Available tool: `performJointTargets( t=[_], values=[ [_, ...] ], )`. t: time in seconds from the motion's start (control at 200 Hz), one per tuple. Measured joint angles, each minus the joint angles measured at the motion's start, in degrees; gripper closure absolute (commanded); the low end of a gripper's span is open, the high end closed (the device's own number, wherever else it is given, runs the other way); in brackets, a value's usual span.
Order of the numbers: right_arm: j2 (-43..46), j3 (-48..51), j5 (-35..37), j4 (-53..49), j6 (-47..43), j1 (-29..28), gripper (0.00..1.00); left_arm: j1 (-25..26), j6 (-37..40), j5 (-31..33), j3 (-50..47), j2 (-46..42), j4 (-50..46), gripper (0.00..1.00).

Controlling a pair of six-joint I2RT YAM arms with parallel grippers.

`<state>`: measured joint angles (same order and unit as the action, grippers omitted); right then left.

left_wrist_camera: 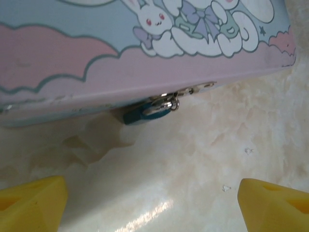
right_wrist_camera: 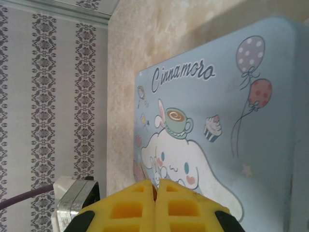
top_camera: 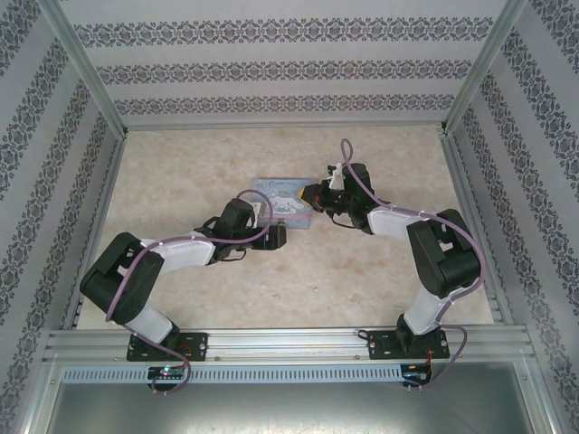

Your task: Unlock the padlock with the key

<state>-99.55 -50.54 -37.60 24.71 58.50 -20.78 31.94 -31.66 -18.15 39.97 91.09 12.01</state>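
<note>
**A:** Top external view first: both arms reach in over the table [top_camera: 380, 271] toward the pastel-blue tin box [top_camera: 288, 201] near the middle. Where's the left pincer [top_camera: 273, 237]?

**B:** Low at the box's near-left corner. From up here I can't tell how wide it stands.

**A:** And the right pincer [top_camera: 313, 193]?

**B:** At the box's right edge, tip by the lid. Touching or just over it, I can't say from this height.

**A:** Over to the left wrist view!

**B:** Two yellow fingertips [left_wrist_camera: 32, 207], one in each bottom corner, spread wide apart, with only bare marble-look table between them. Released, gripping nothing.

**A:** The padlock [left_wrist_camera: 139, 116]?

**B:** Straight ahead of the gap, tucked under the box's front edge, down by the table. Dark teal body, and the silvery shackle is hooked in at the metal clasp [left_wrist_camera: 193, 90] on the box's pink side. The fingertips are well short of it, no contact.

**A:** Right wrist view now.

**B:** Yellow fingers pressed flat together, clenched, no gap at all. Whether something thin is pinched between them, I can't tell. They hover at the cartoon-printed lid, by its bottom edge in this picture. Contact with the lid I can't judge either.

**A:** A patterned wall [right_wrist_camera: 48, 106] is on the left, with a strip of table between it and the box.
</note>
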Motion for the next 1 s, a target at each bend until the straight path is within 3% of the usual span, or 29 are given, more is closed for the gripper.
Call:
performJointTargets(
  t=[0.48,0.999],
  values=[
    [-5.35,-4.22,-1.03,0.63,0.04,0.92,1.0,1.05,3.43,0.68,2.29,9.09,10.29,0.17],
    [-7.08,-4.87,-1.95,2.1,0.04,2.27,1.0,3.45,4.7,3.98,6.8,14.91,15.04,0.18]
  ],
)
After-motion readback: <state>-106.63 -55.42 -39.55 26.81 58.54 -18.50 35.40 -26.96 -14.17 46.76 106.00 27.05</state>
